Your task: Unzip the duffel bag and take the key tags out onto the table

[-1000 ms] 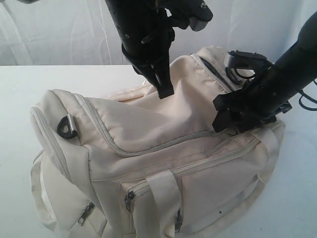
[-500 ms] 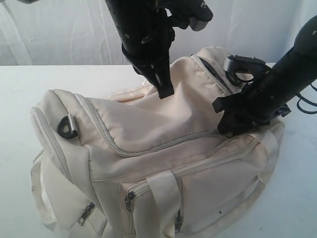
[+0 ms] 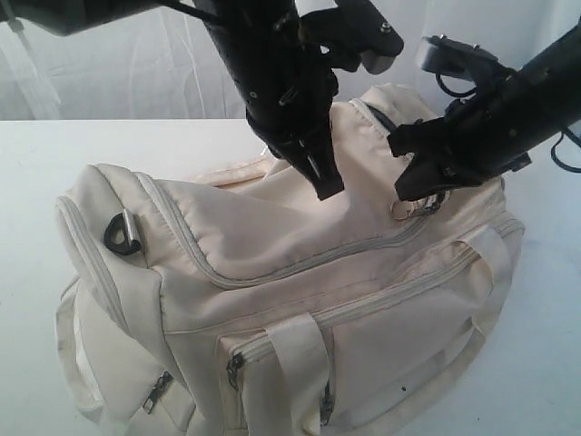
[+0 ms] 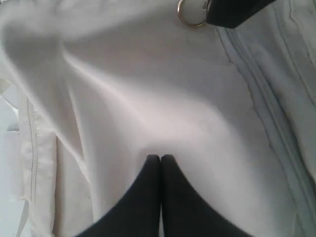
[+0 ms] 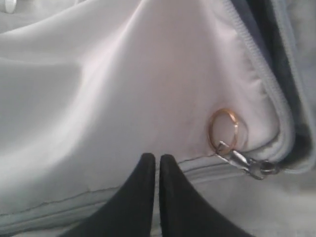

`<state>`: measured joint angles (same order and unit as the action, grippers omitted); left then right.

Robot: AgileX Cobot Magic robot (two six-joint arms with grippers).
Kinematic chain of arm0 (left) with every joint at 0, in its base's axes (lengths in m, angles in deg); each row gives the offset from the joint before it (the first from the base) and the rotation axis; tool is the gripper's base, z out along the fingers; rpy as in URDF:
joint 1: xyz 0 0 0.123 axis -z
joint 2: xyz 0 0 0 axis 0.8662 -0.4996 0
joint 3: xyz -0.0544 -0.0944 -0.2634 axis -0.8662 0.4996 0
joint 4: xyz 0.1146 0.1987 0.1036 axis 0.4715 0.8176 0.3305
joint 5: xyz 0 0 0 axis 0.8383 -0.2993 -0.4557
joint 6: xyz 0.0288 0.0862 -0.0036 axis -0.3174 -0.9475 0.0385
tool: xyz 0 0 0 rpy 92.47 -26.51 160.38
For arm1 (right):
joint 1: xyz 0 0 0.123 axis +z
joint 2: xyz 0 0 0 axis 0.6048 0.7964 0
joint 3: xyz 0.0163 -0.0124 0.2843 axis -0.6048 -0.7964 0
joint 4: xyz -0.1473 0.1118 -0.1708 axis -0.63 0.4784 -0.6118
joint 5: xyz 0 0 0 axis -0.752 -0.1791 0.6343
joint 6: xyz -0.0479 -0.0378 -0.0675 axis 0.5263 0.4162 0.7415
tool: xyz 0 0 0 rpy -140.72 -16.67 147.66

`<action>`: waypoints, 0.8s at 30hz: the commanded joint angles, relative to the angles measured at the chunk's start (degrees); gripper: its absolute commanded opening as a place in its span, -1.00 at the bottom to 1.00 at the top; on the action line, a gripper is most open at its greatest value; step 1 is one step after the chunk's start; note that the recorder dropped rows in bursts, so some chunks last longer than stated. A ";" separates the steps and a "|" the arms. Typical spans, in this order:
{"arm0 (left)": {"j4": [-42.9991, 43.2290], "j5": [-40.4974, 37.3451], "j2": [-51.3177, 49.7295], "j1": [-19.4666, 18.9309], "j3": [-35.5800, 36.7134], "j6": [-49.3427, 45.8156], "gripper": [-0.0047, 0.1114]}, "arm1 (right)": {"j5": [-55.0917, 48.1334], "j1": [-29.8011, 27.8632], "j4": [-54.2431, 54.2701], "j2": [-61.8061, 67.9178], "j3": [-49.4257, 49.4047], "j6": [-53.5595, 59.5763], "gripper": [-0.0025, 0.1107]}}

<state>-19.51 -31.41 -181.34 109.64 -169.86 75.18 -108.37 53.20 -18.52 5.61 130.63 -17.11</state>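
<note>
Plainly, the right hand (image 5: 154, 157) is closed on nothing, the zip ring (image 5: 224, 129) just beside it; pulling now would leave the bag (image 3: 300, 291), mid-surface (image 3: 36, 182), shut, with the tags presumably inside, unseen. The left hand (image 4: 160, 157), closed on a pinch of its top, could slip or drag it.

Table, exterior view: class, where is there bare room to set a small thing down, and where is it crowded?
Free: the white table left of the duffel bag, back to the curtain, and a narrower strip off the bag's right end. Crowded: over the bag's top, where the left gripper and right gripper sit close together.
</note>
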 commanded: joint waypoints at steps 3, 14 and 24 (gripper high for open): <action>-6.53 16.77 0.46 0.26 5.17 -6.51 -0.61 | 3.91 -2.80 -12.02 -5.15 1.74 -6.81 -0.43; -12.52 25.54 -8.49 0.75 7.15 -24.06 0.31 | 7.69 -4.58 -21.73 -5.64 1.55 -13.51 -0.16; -12.96 34.31 -10.65 2.76 7.15 -28.32 0.32 | 7.87 -12.49 -20.69 -5.64 1.55 -14.93 -0.16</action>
<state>-31.40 1.26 -191.68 111.92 -162.86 48.99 -100.58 42.17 -39.41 0.19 132.21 -31.53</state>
